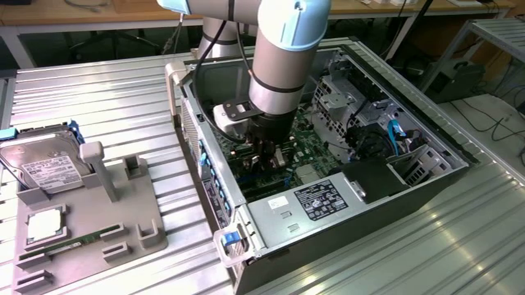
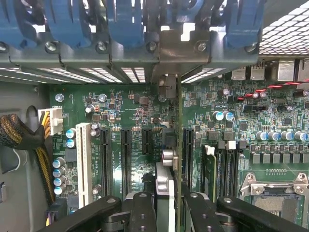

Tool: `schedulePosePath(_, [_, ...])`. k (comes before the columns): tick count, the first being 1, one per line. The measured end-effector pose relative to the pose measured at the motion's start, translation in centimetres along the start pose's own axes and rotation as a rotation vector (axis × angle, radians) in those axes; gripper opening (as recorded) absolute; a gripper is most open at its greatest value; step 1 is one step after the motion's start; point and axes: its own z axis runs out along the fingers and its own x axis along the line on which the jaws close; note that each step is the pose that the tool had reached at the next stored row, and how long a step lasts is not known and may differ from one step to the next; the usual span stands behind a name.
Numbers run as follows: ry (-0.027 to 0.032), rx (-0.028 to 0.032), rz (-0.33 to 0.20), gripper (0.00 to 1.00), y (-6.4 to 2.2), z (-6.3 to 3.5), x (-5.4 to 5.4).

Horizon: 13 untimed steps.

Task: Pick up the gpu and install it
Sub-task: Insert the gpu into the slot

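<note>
Now | end effector (image 2: 173,205) clamped on gpu (image 2: 178,145) | card edge-on between fingers, seemingly over motherboard (image 2: 120,106) slot

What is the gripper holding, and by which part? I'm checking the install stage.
The gripper holds the gpu by its upper edge, card standing edge-on over the motherboard slots.

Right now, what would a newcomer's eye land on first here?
The arm plunging into the open computer case, its gripper shut on the gpu, edge-on over the motherboard slots. At the exterior view's left, a hard drive stands in a grey parts holder.
</note>
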Motion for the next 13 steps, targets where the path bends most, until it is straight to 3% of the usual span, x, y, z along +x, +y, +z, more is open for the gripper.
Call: schedulePosePath(13, [-0.0004,-0.0001,0.000,0.28,0.15,0.63,0.02])
